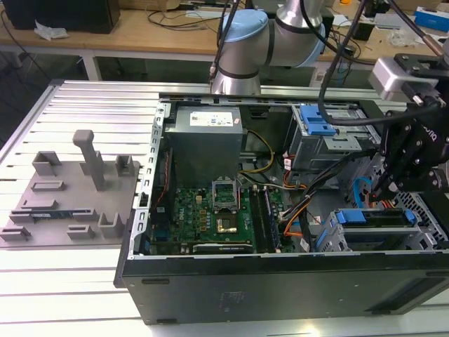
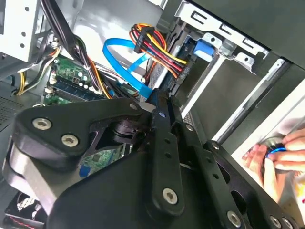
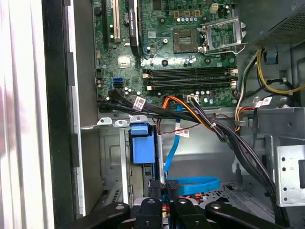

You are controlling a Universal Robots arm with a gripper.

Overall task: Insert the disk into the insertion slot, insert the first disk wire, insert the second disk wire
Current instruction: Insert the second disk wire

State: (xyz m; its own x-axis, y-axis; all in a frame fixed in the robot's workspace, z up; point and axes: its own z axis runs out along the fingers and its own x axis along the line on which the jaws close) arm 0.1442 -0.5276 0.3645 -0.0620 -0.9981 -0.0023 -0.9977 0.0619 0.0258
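The disk [image 1: 375, 226], in its blue caddy, lies inside the insertion slot [image 1: 328, 237], the grey cage at the case's corner on the exterior view's right. My gripper [image 1: 384, 191] hangs just above the disk's rear end. In the second wrist view the black fingers [image 2: 162, 119] meet at the gripper [image 2: 155, 102], shut on the end of a flat blue disk wire [image 2: 125, 64]. A bundle of red, yellow and black wires [image 2: 159, 52] reaches the disk's end beside it. In the first wrist view the blue wire [image 3: 193, 184] runs to the gripper [image 3: 164, 188].
The open case holds a green motherboard [image 1: 210, 210], a grey power supply [image 1: 207, 140] and a taller bay with a blue latch [image 1: 316, 126]. Thick black cables [image 3: 228, 138] cross near the cage. A grey fixture plate [image 1: 70, 189] lies outside. A person's hand [image 2: 271, 155] shows beyond the case wall.
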